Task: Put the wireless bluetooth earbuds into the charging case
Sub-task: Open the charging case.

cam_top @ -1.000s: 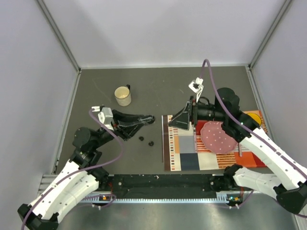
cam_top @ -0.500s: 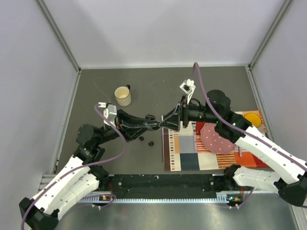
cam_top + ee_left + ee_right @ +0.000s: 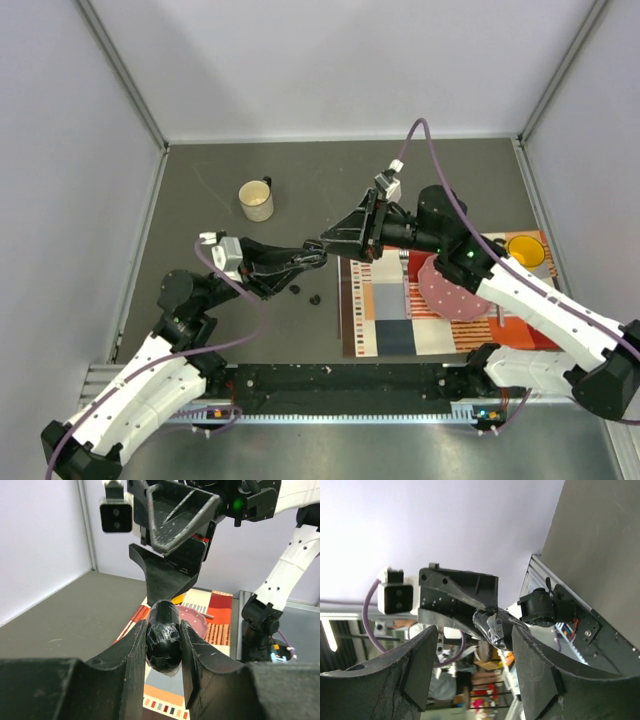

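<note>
My left gripper (image 3: 316, 259) is shut on a black oval charging case (image 3: 162, 642) wrapped in clear tape and holds it above the table. My right gripper (image 3: 333, 243) is open, its tips right at the case's far end. In the right wrist view the case (image 3: 495, 626) sits just beyond my open fingers (image 3: 535, 675), held by the left gripper (image 3: 455, 605). In the left wrist view the right gripper (image 3: 167, 582) hangs just above and behind the case. Two tiny black earbuds (image 3: 295, 290) (image 3: 314, 299) lie on the grey table below. Other earbuds are not visible.
A cream mug (image 3: 256, 200) stands at the back left. A striped, coloured mat (image 3: 385, 320) lies on the right with a pink dotted plate (image 3: 455, 285) on it. A yellow object (image 3: 526, 246) sits at the mat's far right corner.
My right gripper has swung left off the mat and tilted up until its open tips reach the case. My left gripper has barely moved, still holding the case.
</note>
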